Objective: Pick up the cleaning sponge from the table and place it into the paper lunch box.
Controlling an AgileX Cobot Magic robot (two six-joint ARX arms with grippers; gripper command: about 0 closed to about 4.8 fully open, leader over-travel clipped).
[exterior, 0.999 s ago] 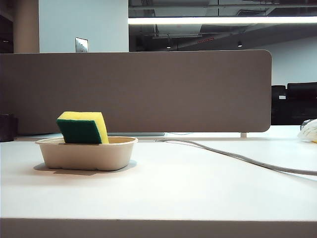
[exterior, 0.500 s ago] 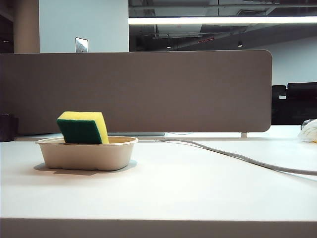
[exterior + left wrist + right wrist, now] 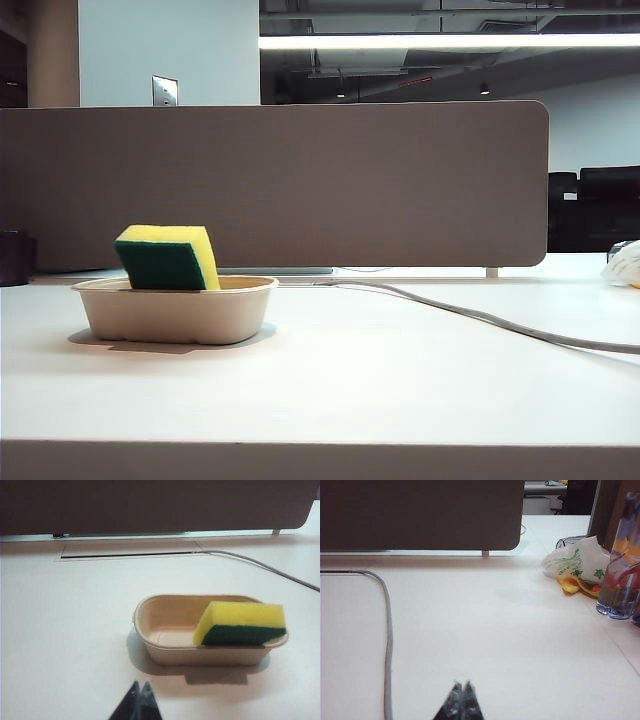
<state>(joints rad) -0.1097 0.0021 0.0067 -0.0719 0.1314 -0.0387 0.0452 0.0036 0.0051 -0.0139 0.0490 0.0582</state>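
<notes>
Hovering well above the white worktop (image 3: 60, 645), the left pincer (image 3: 139, 686) has its tips pressed together, empty, well back from the paper lunch box (image 3: 165, 652). The cleaning sponge (image 3: 242, 624) leans tilted inside, against one end. The right pincer (image 3: 462, 686), likewise closed and empty, hangs beside a grey cable (image 3: 388, 640). A brown-grey partition (image 3: 280, 180) stands behind.

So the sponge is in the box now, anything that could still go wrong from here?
The cleaning sponge is not lying flat: it leans on the rim at one end of the paper lunch box and sticks out above it, so a bump might tip it out. Both hands, left and right, are shut and clear of it.
</notes>
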